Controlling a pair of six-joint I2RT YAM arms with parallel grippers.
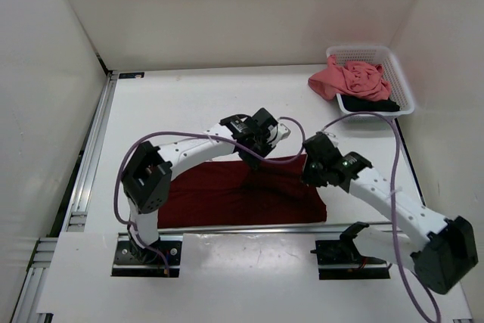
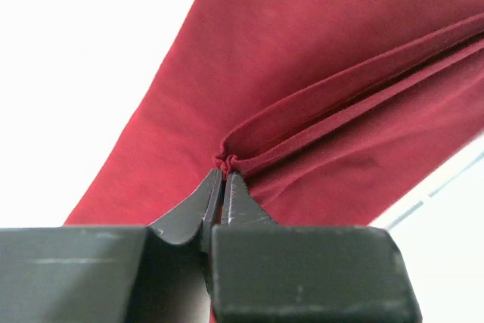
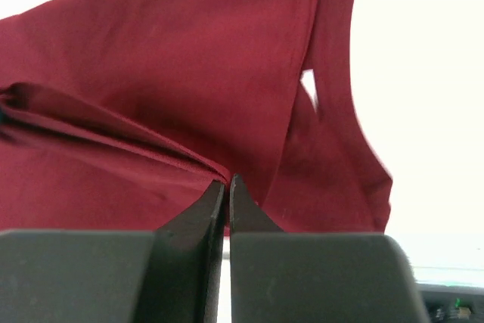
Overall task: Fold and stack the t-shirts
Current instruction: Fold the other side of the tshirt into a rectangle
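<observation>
Left wrist: my left gripper [image 2: 224, 179] clamps dark maroon cloth t-shirt [image 2: 302, 51] fold, right gripper [image 3: 227, 184] likewise; thin bites, uneven pull could slip.

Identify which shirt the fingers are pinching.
The maroon shirt, spread flat, pinched by left fingers and right fingers; the pink shirt and black shirt lie bunched in the basket.

We see a plain dark maroon t-shirt [image 1: 234, 196], a salmon pink t-shirt [image 1: 349, 81] and a black t-shirt [image 1: 372, 104], a white mesh basket [image 1: 403, 85], a white bench [image 1: 189, 104], and white arms [image 1: 198, 149] with black joints trailing purple cables [image 1: 174, 135].
</observation>
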